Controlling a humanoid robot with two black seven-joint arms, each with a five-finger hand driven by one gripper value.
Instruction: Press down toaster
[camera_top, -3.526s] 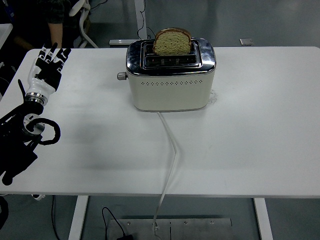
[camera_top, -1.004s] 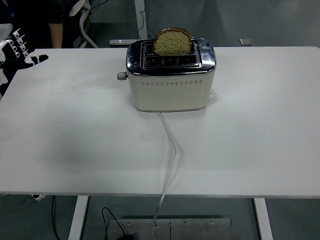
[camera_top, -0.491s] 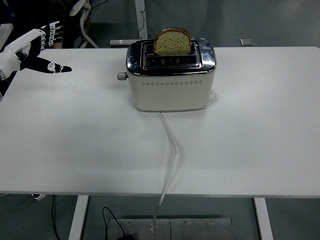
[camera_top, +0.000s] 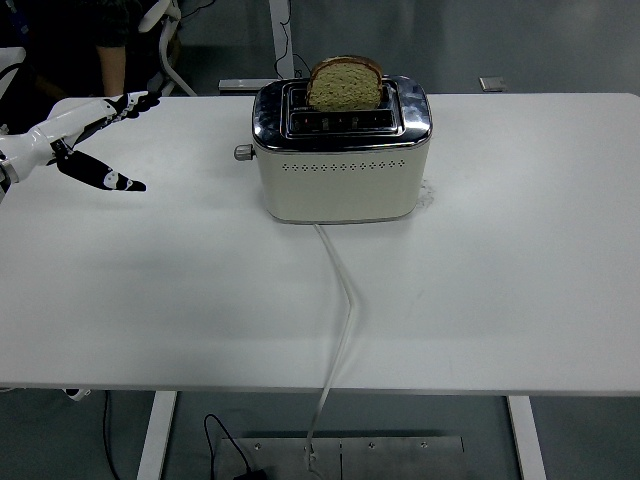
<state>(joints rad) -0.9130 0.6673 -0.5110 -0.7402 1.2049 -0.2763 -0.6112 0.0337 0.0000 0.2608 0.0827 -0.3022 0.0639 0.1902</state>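
Since half a second ago, the white-and-black left hand is brought across, fingers spread, empty, toward the cream chrome-topped toaster mid-table, its side lever being faced.

No text, label, brand or number can be read on anything here.

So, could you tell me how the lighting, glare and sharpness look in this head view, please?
Head view: lighting is even and soft, with a faint shadow on the white table under the left robot hand. The toaster has bright reflections on its chrome top but stays readable. The bread slice and the cord are sharp; the robot hand looks slightly soft.
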